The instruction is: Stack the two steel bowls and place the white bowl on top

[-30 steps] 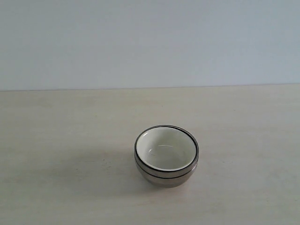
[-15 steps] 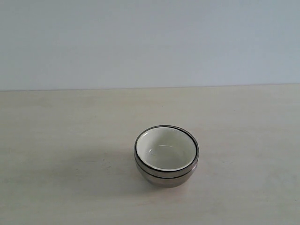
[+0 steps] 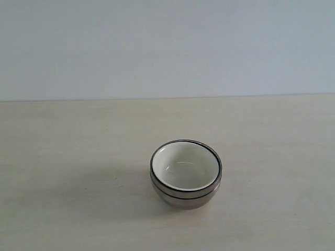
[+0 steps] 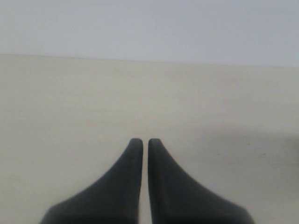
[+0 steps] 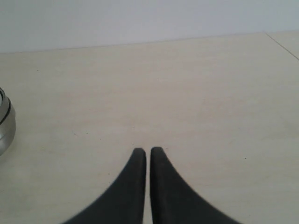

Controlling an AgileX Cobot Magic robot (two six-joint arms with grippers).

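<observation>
white bowl (image 3: 185,167) nested atop steel bowls (image 3: 184,196) | left gripper (image 4: 141,142), right gripper (image 5: 148,151) seemingly closed, empty

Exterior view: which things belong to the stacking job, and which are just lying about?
Job:
steel bowls, nested
white bowl, seated on top

Lying about:
nothing; only the bare table. Neither hand shows in this view.

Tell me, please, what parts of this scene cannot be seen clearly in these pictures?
- Steel bowls: exterior view shows only outer rims; white bowl hides their insides.
- Stack: cut by the right wrist view's edge.
- Left end effector, right end effector: absent from exterior view; bowls absent from left wrist view.
</observation>
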